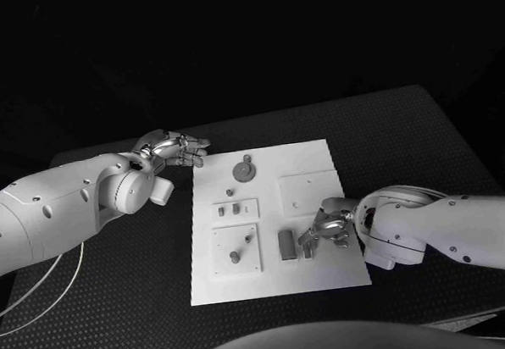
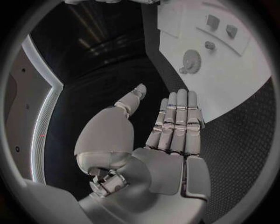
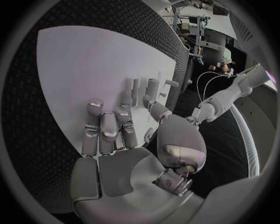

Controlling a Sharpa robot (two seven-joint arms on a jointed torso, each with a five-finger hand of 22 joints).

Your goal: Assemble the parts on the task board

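We find the board carrying a gear and several small parts apart, left hand empty with fingers extended, right hand over the parts, its hold indiscernible.

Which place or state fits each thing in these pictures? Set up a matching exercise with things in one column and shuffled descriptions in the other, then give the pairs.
Things:
1. left hand
2. right hand
3. gear-shaped part
4. task board

Descriptions:
A. lies on the far part of the white plate
B. white plate in the middle of the black table
C. fingers bent down over the upright grey parts near the plate's near right side
D. held open and empty beside the plate's far left corner

Pairs: 1-D, 2-C, 3-A, 4-B
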